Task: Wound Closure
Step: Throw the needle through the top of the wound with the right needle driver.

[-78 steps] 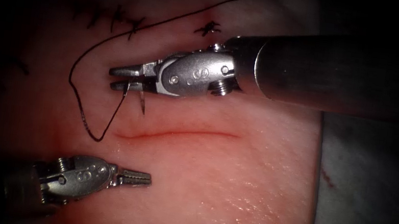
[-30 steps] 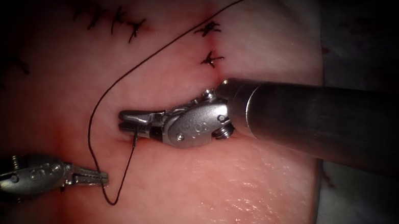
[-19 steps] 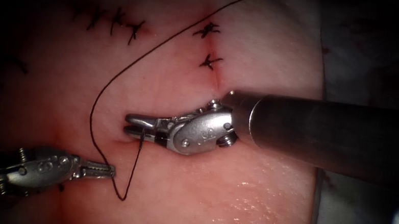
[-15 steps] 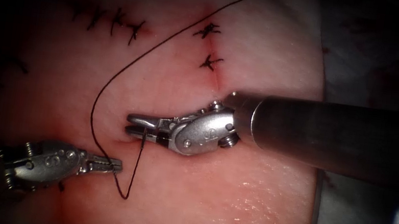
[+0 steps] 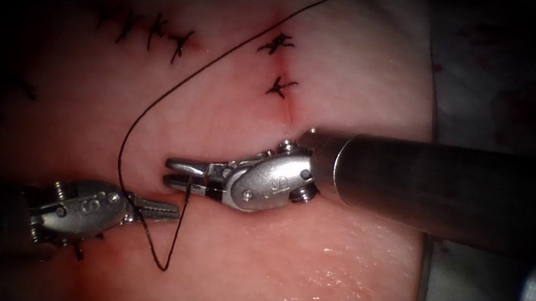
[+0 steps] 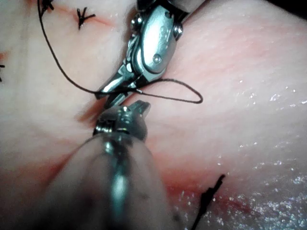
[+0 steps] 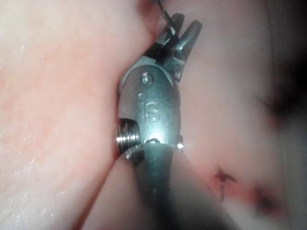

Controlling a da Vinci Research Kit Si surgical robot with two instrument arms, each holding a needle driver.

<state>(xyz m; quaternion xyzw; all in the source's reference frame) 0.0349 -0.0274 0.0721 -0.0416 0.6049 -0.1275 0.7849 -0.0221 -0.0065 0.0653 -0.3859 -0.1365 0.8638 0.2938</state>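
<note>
Pale pork-belly tissue [image 5: 307, 273] fills the field, wet and glistening toward its near edge, with dark finished stitches [image 5: 152, 30] along its far part. From the left edge comes the left tool [image 5: 167, 210], jaws closed on nothing, tips just beside the thread [image 5: 149, 110], which loops down past them and climbs to the right tool. That right tool [image 5: 177, 171] grips the needle [image 5: 189, 188] near its swaged end, jaws clamped; the needle's short visible length points down into the tissue at the cut's left end, the rest hidden. Judging by this, a good bite wants the needle held square, rotated along its curve, and the slack loop kept clear of both tools.
</note>
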